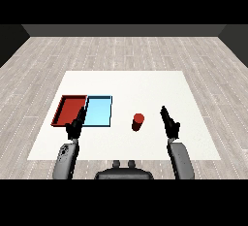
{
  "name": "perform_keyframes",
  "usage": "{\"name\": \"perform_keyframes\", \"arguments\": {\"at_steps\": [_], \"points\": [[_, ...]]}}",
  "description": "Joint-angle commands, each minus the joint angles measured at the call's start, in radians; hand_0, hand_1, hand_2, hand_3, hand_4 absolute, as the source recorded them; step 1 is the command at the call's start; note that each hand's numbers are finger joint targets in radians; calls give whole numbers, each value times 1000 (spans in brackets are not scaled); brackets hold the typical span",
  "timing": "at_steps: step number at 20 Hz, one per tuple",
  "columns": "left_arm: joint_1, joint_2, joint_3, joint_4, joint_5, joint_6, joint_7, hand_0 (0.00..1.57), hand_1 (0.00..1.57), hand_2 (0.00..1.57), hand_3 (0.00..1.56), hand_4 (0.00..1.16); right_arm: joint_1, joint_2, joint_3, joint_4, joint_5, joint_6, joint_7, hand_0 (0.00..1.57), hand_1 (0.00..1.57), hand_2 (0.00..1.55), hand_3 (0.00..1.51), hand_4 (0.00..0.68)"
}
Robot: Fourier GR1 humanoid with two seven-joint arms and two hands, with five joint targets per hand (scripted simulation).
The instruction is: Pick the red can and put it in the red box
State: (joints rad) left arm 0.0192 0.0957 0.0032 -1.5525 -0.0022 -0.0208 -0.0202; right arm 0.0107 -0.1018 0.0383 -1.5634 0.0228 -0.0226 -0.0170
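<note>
Two hands: both sit near the table's front edge, neither holding anything.
Left hand: fingers straight, over the front edge of the trays, near the seam between them; idle for this step.
Right hand: fingers straight and together, pointing away from the robot, standing right of the can with clear table between them.
Can: upright, red, about mid-table toward the front edge, just right of the blue tray, apart from both hands.
Blue tray: lies between the can and the red tray, touching it side by side.
Red tray: the goal, nearest the table's left edge, nothing in it.
Step in hand: reaching for the can; I judge the task barely begun.
How to do it well: sweep the right hand left with thumb spread, meet the can at mid-height, and curl round it without nudging it, since a tall can likely tips easily.
Then: lift high enough to clear the blue tray's rim on the way across.
</note>
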Motion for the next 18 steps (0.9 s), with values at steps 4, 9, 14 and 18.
{"name": "perform_keyframes", "arguments": {"at_steps": [4, 9, 14, 18], "points": [[-34, -11, 11, -5, -15, 10, 38, 0, 0, 0, 0, 0, 49, -43, -93, -18, -70, 81, -13, 0, 0, 0, 0, 0], [-43, -52, 44, -113, 44, -1, -271, 0, 0, 0, 0, 0, 32, -24, -125, -63, -139, 132, -262, 0, 0, 0, 0, 0], [-46, -59, 36, -40, 37, -27, -371, 0, 0, 0, 0, 0, 86, -44, -147, -44, -149, 201, -378, 0, 0, 0, 0, 0], [-10, -84, 3, -56, 8, -6, -385, 0, 0, 0, 0, 0, 96, -32, -153, -57, -145, 212, -362, 0, 0, 0, 0, 0]]}}
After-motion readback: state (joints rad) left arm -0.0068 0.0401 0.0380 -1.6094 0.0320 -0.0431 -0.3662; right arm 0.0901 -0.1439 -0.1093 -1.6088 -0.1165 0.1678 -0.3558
